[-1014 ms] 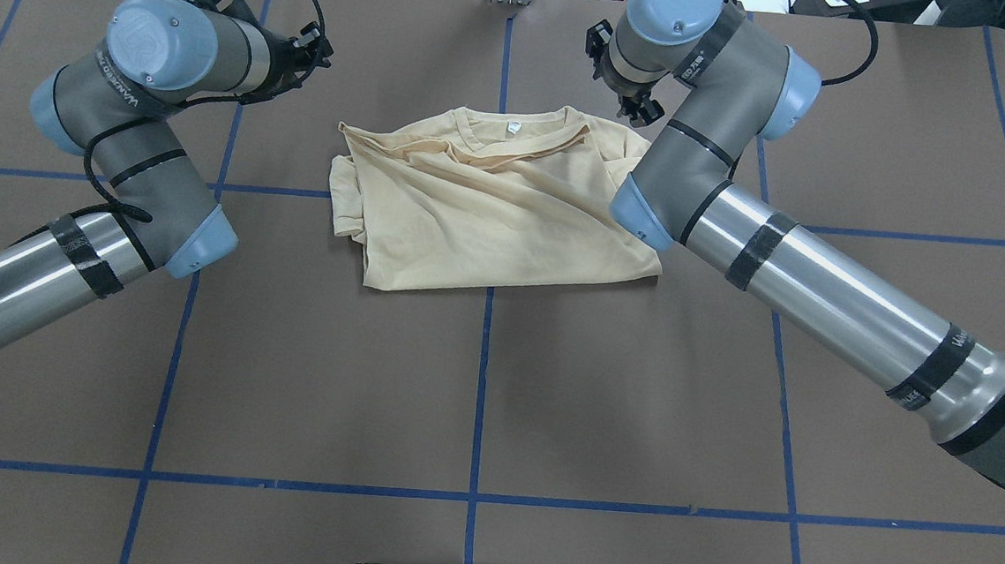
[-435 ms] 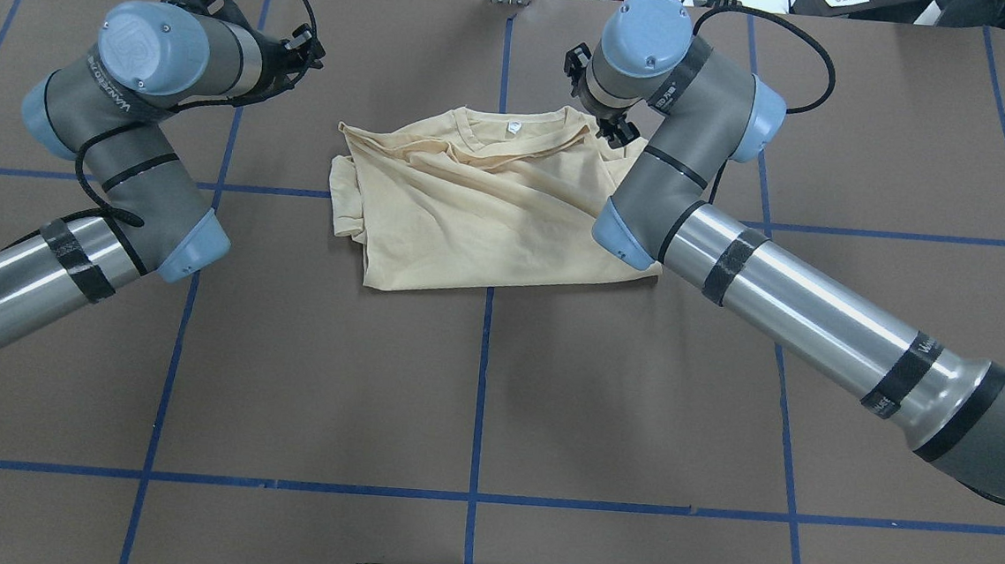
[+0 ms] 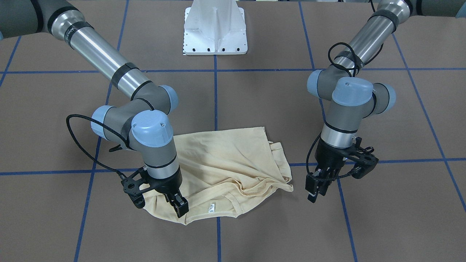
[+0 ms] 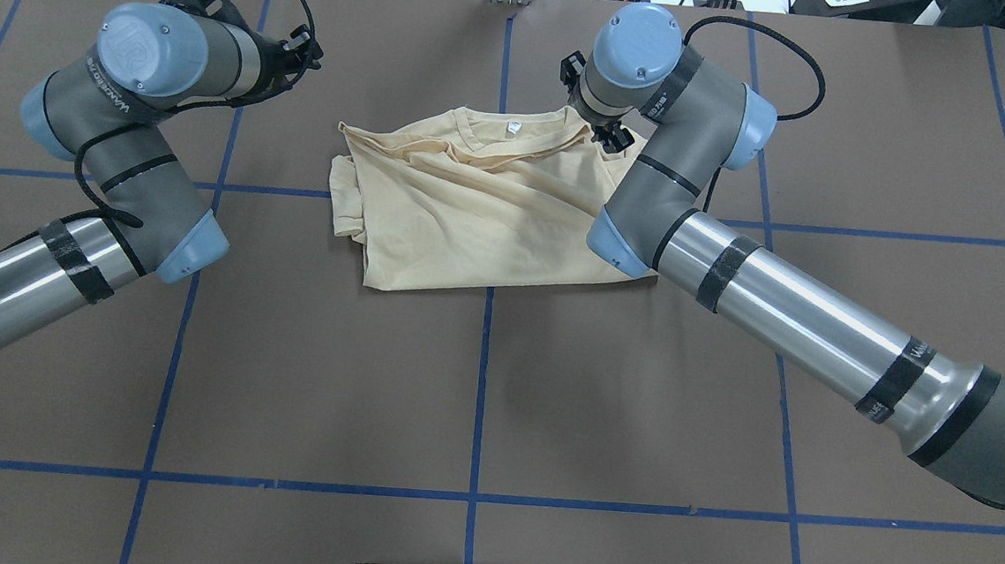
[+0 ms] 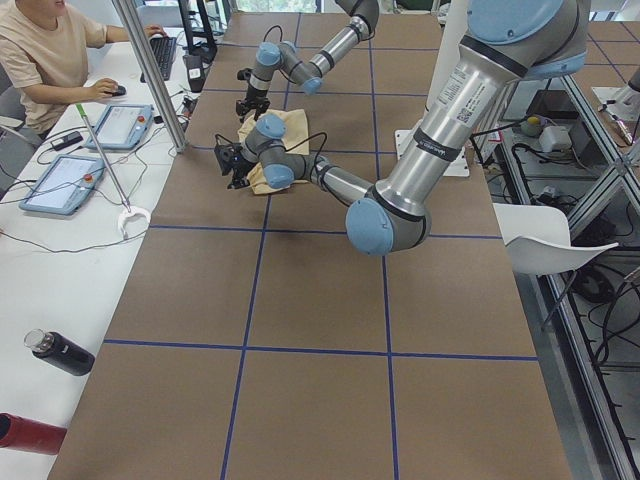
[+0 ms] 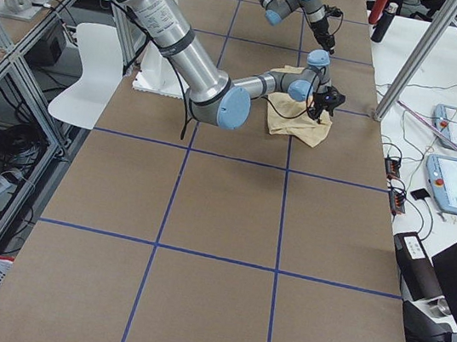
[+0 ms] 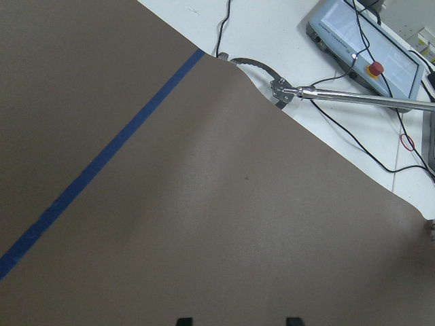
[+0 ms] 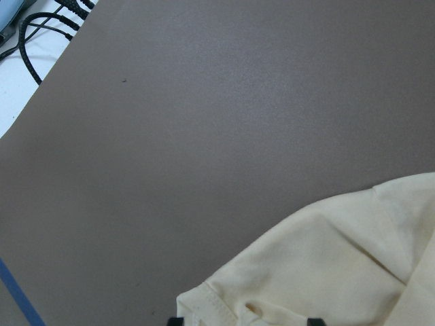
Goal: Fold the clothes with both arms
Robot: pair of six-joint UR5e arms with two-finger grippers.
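Front-facing view: the T-shirt (image 3: 233, 160) lies crumpled and part-folded by the middle of the bench's (image 3: 255, 233) operator-side edge, with its collar and white tag (image 3: 211, 207) toward that edge. The right gripper (image 3: 179, 206) is down at the shoulder corner beside the collar. The left gripper (image 3: 316, 189) hangs over bare bench off the opposite end, clear of the cloth.

Overhead view: the shirt's long axis runs parallel to that far edge. The right gripper sits at its right end, while the left one is off toward the far left corner (so the right arm looks much the nearer).

Left wrist view: brown bench and a blue tape line (image 7: 102, 170) show, with cables and a teach pendant on the white desk beyond. The fingertips (image 7: 183, 321) stand apart with nothing between them.

Right wrist view: the fingertips (image 8: 175, 320) are spread, and the stitched shoulder edge lies between them, not yet pinched.

Side views: both grippers are too small to judge.
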